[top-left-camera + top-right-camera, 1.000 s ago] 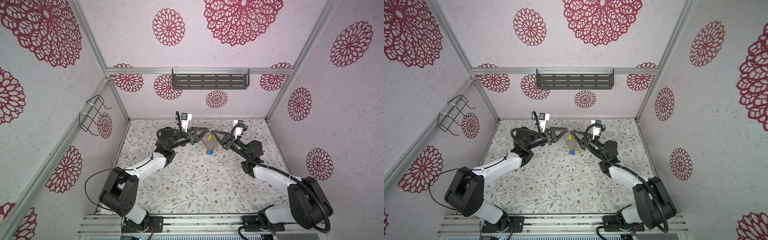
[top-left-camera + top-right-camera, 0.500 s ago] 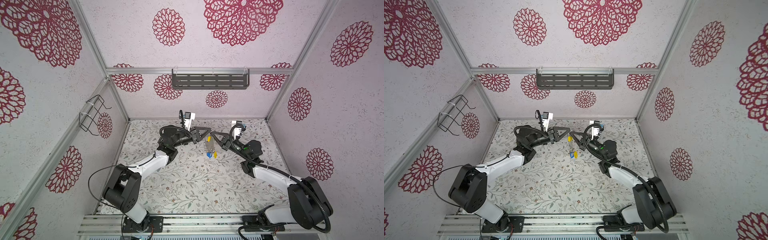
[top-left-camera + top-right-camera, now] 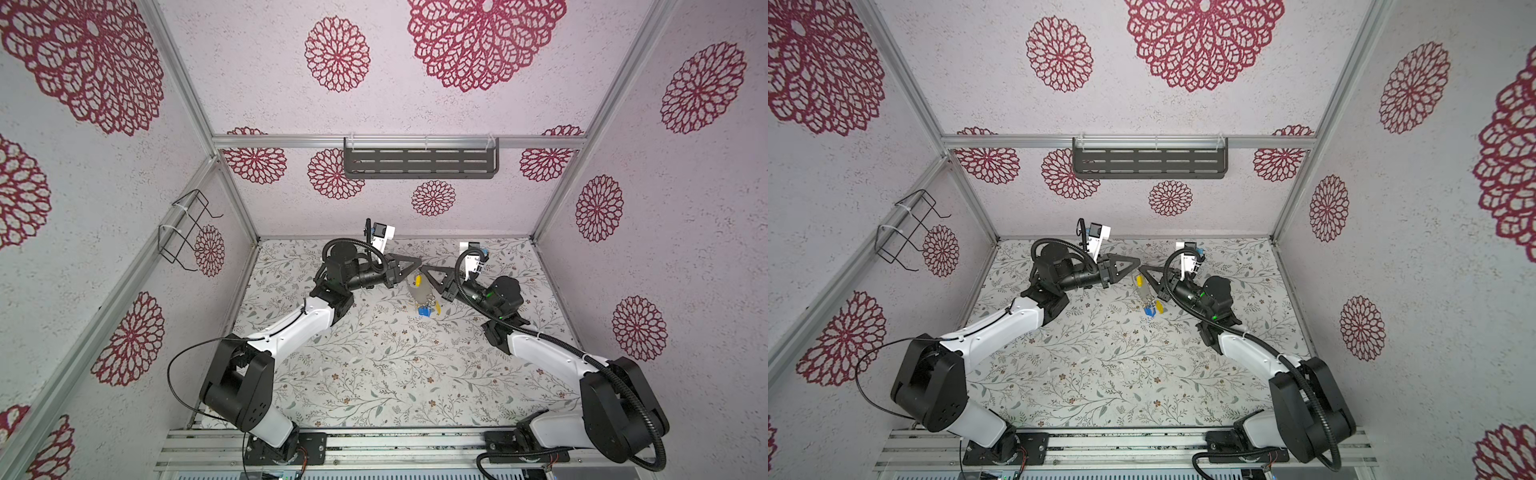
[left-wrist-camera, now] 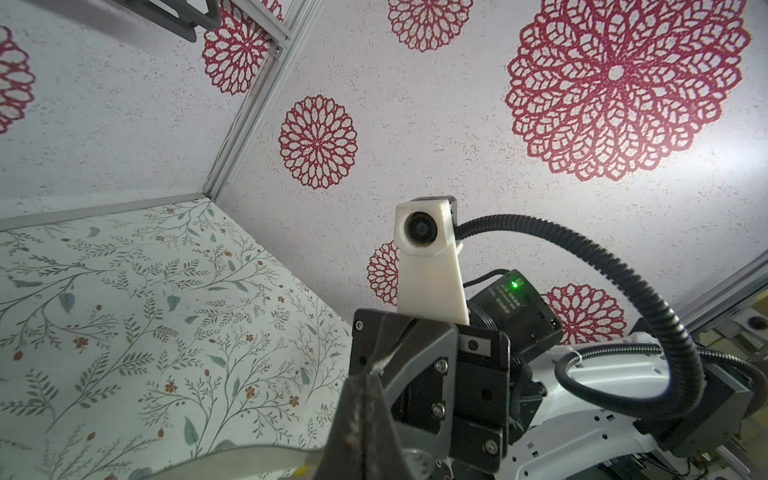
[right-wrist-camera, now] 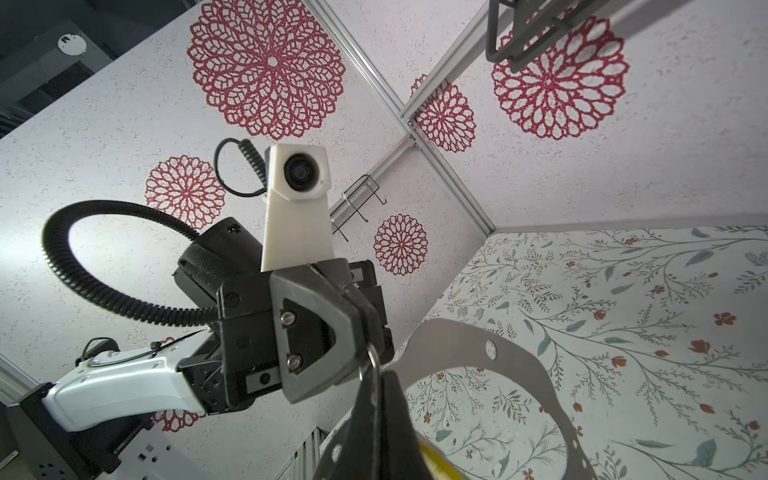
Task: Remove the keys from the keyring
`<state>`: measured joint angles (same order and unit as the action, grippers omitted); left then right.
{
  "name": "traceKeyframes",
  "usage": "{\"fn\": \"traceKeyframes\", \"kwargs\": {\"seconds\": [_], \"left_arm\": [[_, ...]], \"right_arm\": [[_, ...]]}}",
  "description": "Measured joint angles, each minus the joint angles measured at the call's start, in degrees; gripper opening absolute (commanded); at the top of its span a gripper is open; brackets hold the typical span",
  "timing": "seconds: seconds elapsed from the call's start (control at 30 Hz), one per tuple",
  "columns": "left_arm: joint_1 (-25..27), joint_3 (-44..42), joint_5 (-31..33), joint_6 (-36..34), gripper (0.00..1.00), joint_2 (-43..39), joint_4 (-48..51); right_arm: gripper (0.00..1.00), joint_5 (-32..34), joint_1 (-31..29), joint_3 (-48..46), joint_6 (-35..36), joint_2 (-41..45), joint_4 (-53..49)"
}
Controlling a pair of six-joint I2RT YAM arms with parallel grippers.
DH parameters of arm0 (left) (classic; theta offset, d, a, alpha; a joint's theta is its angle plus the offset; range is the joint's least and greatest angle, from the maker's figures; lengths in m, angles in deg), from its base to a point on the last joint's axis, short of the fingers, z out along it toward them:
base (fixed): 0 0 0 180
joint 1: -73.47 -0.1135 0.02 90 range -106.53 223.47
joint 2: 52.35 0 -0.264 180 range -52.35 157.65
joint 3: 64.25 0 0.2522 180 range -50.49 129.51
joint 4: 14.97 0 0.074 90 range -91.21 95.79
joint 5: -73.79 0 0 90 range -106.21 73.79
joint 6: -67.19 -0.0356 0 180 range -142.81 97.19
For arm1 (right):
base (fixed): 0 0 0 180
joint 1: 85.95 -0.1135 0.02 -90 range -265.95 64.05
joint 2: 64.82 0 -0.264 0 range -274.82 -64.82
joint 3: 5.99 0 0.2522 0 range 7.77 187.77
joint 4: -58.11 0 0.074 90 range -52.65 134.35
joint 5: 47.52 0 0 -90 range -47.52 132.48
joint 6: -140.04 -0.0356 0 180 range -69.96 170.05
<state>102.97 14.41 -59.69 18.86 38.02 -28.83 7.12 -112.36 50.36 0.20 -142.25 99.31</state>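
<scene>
In both top views your two claws meet tip to tip above the far middle of the desk [image 3: 374, 365]. The left claw [image 3: 417, 262] is pressed together. The right claw [image 3: 423, 271] is also pressed together, pinching the upper end of the keyring [image 3: 420, 292], which hangs below it. The keys [image 3: 427, 309], blue and yellow, dangle in a bunch from the plate's lower end; whether the lowest ones touch the desk you cannot tell. One yellow key [image 3: 418, 280] sits just under the right claw's tip. Each arm reaches from the near rail toward the far wall, wrist bent inward, so the claws lie almost level and point at each other.

In the left wrist view, your left claw [image 4: 365, 386] shows as one dark closed wedge. The keyring [image 4: 249, 455] runs as a grey band close beside its base.

In the right wrist view, the right claw [image 5: 376, 382] is shut, and a small silver ring [image 5: 373, 356] pokes out between its fingertips. The left claw [image 5: 360, 328] faces it, closed, its tip just beside that ring; whether it grips it you cannot tell. The keyring [image 5: 511, 361] arcs away from the right claw, and the yellow key [image 5: 432, 457] lies against that claw's side.
</scene>
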Motion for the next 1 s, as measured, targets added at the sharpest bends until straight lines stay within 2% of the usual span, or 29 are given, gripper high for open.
{"fn": "traceKeyframes", "kwargs": {"seconds": [0.07,0.17,0.23,0.3,0.37,0.5,0.63,1.0], "left_arm": [[-0.3,1.0,-1.0,-1.3,0.0,0.0,2.4],[-0.8,3.7,-3.2,-4.6,0.0,0.0,8.4],[-0.8,6.6,-5.0,-8.0,0.0,0.0,14.9],[-0.8,10.3,-6.3,-12.1,0.0,0.0,22.5],[-0.8,14.1,-7.3,-16.3,0.0,0.0,30.1],[-0.9,20.1,-8.6,-23.6,0.0,0.0,42.1],[-0.9,22.9,-9.6,-28.2,0.0,0.5,50.5],[-0.5,24.7,-10.5,-31.6,0.0,3.7,59.7]], "right_arm": [[0.04,-0.3,0.0,1.0,2.2,0.9,-3.9],[0.2,-1.0,0.2,3.3,7.0,3.0,-12.0],[0.3,-2.3,0.7,5.5,10.3,4.1,-17.3],[0.34,-3.9,1.5,7.5,13.0,4.9,-21.9],[0.34,-5.4,2.9,9.0,15.6,6.0,-26.2],[0.24,-8.3,5.0,9.7,19.8,8.1,-33.1],[0.23,-11.8,5.4,10.4,22.3,8.2,-37.7],[0.25,-19.0,4.6,10.2,19.1,6.1,-33.4]]}}
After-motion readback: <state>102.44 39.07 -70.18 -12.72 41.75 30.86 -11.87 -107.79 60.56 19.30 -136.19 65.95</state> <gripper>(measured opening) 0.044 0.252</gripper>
